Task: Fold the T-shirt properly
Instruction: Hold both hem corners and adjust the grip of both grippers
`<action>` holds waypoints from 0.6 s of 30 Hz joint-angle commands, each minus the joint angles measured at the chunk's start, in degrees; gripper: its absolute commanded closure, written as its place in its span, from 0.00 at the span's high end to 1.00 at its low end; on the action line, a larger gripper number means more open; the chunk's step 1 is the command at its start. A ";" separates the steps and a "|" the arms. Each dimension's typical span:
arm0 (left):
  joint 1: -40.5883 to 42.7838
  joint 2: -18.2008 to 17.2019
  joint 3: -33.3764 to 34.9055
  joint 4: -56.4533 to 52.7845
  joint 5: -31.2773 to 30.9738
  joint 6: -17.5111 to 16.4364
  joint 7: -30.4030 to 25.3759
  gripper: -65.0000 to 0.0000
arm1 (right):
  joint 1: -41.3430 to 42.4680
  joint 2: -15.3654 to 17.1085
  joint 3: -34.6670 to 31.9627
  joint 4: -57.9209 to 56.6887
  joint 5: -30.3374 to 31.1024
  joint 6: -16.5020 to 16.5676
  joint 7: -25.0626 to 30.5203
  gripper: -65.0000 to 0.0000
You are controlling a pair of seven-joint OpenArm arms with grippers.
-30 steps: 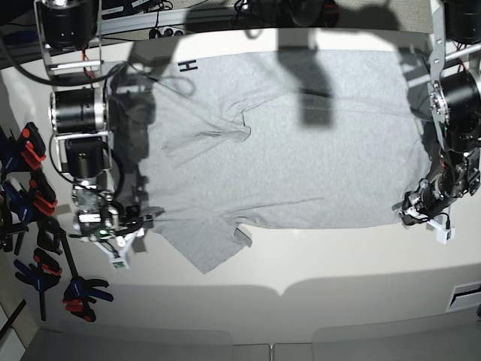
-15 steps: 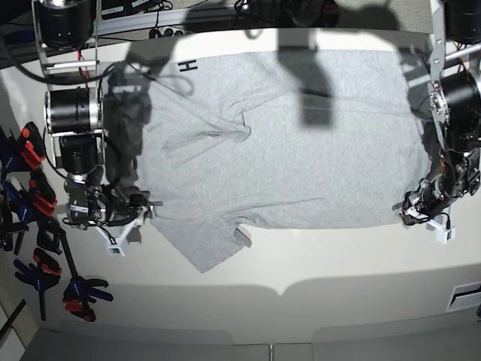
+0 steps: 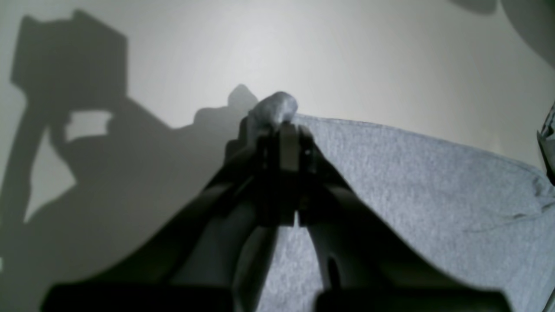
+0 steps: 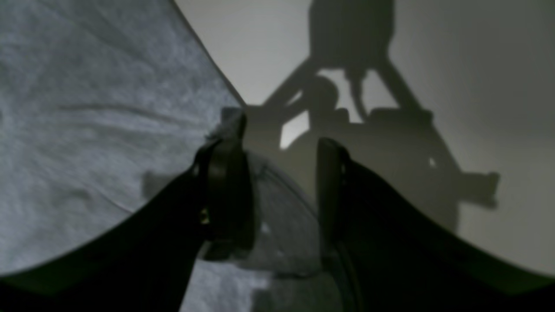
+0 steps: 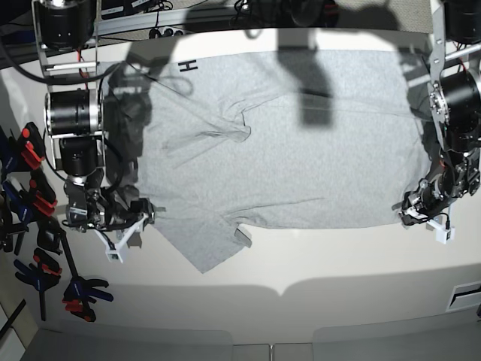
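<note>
The light grey T-shirt [image 5: 285, 143] lies spread flat on the white table [image 5: 323, 256], one sleeve pointing toward the front edge. At the shirt's right front corner, my left gripper [image 5: 402, 212] is shut on a small bunch of the T-shirt's fabric; in the left wrist view that bunch [image 3: 274, 108] pokes out past the shut left gripper [image 3: 282, 128]. My right gripper [image 5: 143, 216] is at the shirt's left edge. In the right wrist view the right gripper [image 4: 277, 151] is open, with the T-shirt [image 4: 86, 130] to its left and the cloth's edge running between the jaws.
Several blue, orange and black clamps [image 5: 34, 203] lie along the table's left edge. Black lettering [image 5: 186, 66] shows at the shirt's far left corner. Arm bases and cables crowd the back. Bare table runs along the front.
My right gripper has stayed at the shirt's left edge. The left gripper has stayed put, still pinching the corner.
</note>
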 commanded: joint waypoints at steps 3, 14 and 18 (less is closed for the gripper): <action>-2.05 -0.92 0.00 0.98 -1.01 -0.70 -1.14 0.00 | 3.65 0.48 0.09 0.74 2.95 0.61 0.33 0.40; -2.05 -0.92 0.00 0.98 -1.01 -0.70 -1.20 0.00 | -2.32 -0.81 0.09 0.72 -3.13 0.39 0.46 0.40; -2.03 -0.92 0.00 0.98 -1.01 -0.70 -1.11 0.00 | -3.21 -1.55 0.09 0.74 -0.35 0.55 0.52 0.40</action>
